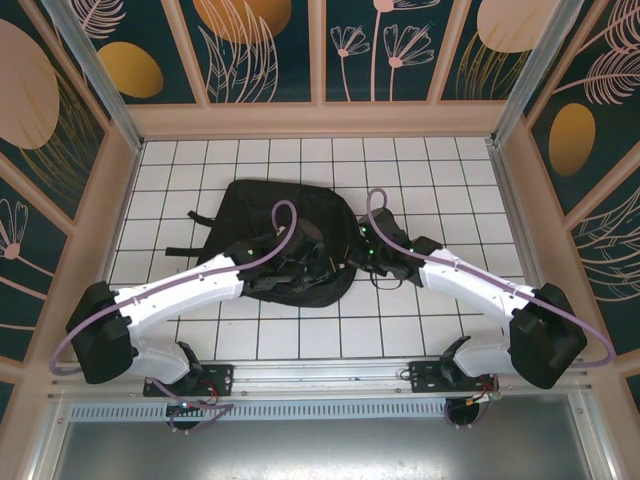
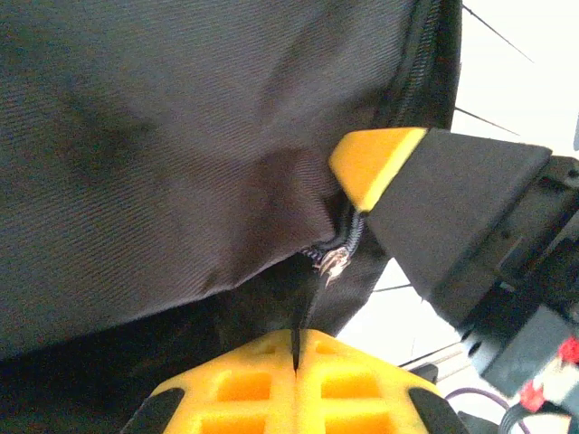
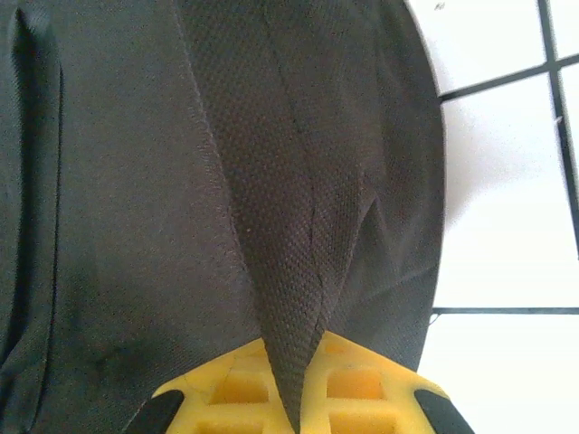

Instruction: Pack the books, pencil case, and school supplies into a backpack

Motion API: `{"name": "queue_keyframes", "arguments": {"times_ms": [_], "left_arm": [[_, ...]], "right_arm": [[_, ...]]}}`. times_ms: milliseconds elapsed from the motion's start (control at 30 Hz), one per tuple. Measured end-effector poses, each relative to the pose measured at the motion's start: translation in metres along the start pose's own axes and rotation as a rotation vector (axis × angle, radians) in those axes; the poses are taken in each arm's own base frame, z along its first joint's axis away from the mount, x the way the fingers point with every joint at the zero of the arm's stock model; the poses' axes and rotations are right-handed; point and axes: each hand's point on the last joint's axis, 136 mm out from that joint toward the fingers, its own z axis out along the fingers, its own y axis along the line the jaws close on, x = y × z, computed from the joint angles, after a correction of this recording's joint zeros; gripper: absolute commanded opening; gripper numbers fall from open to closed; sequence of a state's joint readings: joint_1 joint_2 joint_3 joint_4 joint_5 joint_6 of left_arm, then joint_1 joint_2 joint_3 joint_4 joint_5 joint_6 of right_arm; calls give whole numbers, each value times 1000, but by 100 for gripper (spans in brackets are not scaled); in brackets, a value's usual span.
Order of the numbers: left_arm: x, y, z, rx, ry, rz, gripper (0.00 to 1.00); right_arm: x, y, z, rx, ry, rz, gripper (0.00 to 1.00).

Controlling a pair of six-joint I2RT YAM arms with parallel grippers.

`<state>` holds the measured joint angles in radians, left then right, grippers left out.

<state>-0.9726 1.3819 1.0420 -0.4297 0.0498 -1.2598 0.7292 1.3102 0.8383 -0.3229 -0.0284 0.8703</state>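
Setting: dark teal wall panels (image 1: pixel 270 50) with gold discs and pale leaf drawings enclose a white tiled table (image 1: pixel 440 180) with a dark grid.
Backpack: a large soft black fabric backpack (image 1: pixel 290 240) lies mid-table, under both claws, which meet over its near right part. Its loose straps (image 1: pixel 190 235) lie on the tiles, out past the left claw on the side away from the right one.
Left claw: the left claw (image 2: pixel 296 357) has its yellow pads pressed together. A thin dark strand runs down into the seam between them from a small metal zip slider (image 2: pixel 335 262) just ahead of the tips.
Zip: the zip track (image 2: pixel 412 63) runs away from the slider along the backpack's edge, ahead and to the right of the left claw.
Right claw: the right claw (image 3: pixel 298 398) is clamped on a fold of black textured fabric of the backpack. The fold tapers to a point between its yellow pads and widens ahead of them.
Meeting point: seen from the left wrist, one yellow-tipped finger (image 2: pixel 375 163) of the right claw touches the fabric just above the slider, close ahead of the left claw.
Beside the right claw: bare white tile shows to its right, past the backpack's curved edge.
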Motion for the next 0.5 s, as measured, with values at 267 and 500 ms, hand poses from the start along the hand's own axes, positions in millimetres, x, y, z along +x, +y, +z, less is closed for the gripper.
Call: {"name": "queue_keyframes", "arguments": {"times_ms": [267, 500], "left_arm": [[2, 6, -18, -3, -7, 3, 0], [4, 7, -12, 22, 9, 20, 47]], "right_arm": [[-4, -9, 0, 60, -41, -18, 0], [1, -4, -1, 71, -51, -53, 0]]}}
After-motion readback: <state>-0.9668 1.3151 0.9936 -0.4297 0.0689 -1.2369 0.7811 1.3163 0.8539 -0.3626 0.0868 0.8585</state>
